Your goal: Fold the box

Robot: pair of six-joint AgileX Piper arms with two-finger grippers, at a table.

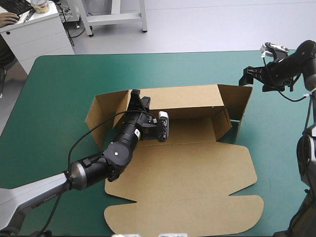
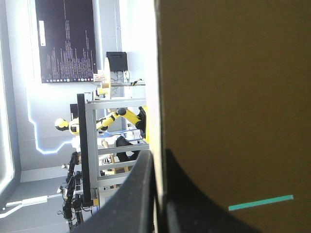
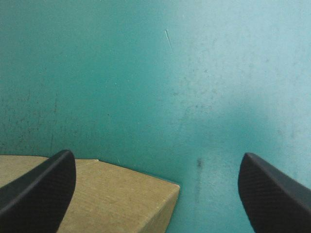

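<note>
1. The box [image 1: 187, 173] sits mid-worktop [image 1: 59, 89], with its far wall [image 1: 182, 98] and end flaps [image 1: 96, 116] raised and its lid [image 1: 182, 207] flat on the near side.
2. The left claw [image 1: 134, 97] pinches the far wall's left end, and the right claw [image 1: 245, 76] hangs wide apart above the right flap.
3. The fold looks about half done, since the walls are not yet tucked.

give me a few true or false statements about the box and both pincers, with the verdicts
1. The left pincer is shut on the box's back wall. True.
2. The right pincer holds a side flap. False: it is open above the teal-green cover, holding nothing.
3. The lid lies flat on the table. True.
4. All the box's walls lie flat. False: the back wall and end flaps stand raised.
</note>
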